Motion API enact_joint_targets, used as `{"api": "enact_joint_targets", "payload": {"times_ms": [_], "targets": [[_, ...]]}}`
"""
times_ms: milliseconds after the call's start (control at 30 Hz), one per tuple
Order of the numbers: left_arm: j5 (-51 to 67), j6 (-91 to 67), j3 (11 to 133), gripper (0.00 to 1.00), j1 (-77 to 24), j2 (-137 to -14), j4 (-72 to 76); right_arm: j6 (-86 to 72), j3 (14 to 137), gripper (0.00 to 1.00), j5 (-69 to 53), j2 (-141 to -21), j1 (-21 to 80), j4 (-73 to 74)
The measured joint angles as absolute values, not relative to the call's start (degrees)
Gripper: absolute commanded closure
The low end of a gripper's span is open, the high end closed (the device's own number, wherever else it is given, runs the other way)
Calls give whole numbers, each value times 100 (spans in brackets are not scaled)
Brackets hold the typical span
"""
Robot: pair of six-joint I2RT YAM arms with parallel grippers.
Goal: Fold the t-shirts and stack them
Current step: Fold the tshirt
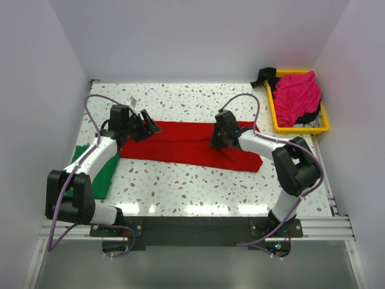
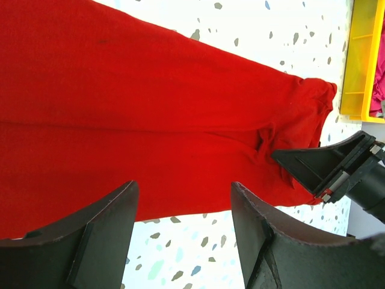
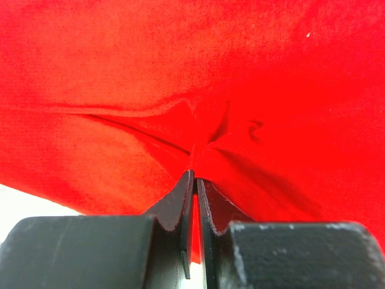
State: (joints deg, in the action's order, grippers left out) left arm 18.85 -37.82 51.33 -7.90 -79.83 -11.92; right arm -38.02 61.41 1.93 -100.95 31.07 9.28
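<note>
Red t-shirt [image 1: 180, 144] lies as a long strip, 9 to 3 o'clock across the middle. My right gripper [image 3: 195, 174] pinches a fold of it toward the 3 o'clock end. My left gripper [image 2: 183, 189] hangs wide, empty, at the 9 o'clock end. Green t-shirt [image 1: 105, 171] at 8 o'clock; magenta-pink t-shirt [image 1: 296, 96] in yellow tray [image 1: 301, 128] at 2 o'clock.

The red shirt [image 1: 180, 147] is one solid, bright red — no print, only darker shade in its creases. The green shirt [image 1: 105, 174] is plain deep green, the pink shirt [image 1: 296, 96] a plain magenta. The tray [image 1: 301, 128] is yellow. The surface [image 1: 180, 189] is white, speckled with grey, dark and bluish flecks. My left fingers [image 2: 102, 241] and right fingers [image 3: 171, 208] are matt black — my arms [image 1: 96, 155] white and black, with purple cables [image 1: 90, 108] along them.
</note>
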Motion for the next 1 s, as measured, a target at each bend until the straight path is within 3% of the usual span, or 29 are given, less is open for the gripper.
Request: {"api": "enact_joint_targets", "payload": {"times_ms": [367,533,633,833,1000], "targets": [[1835,-3839,5133,33,-803,-8071,-1203,-3911,5948,85,-152,-10086,3107,725],[1691,-3957,5146,33,-851,-8152,-1190,-3909,6010,58,-327,-10075,3107,687],[1555,-4108,5277,33,-921,-8420,-1173,-3861,6010,48,-399,-9957,3107,746],[1175,-4506,5865,34,-1076,-9268,-1007,-3625,6224,50,-311,-9507,2832,1026],[893,-4729,6514,35,-1284,-10027,-670,-3562,6440,57,-427,-9555,1310,954]]}}
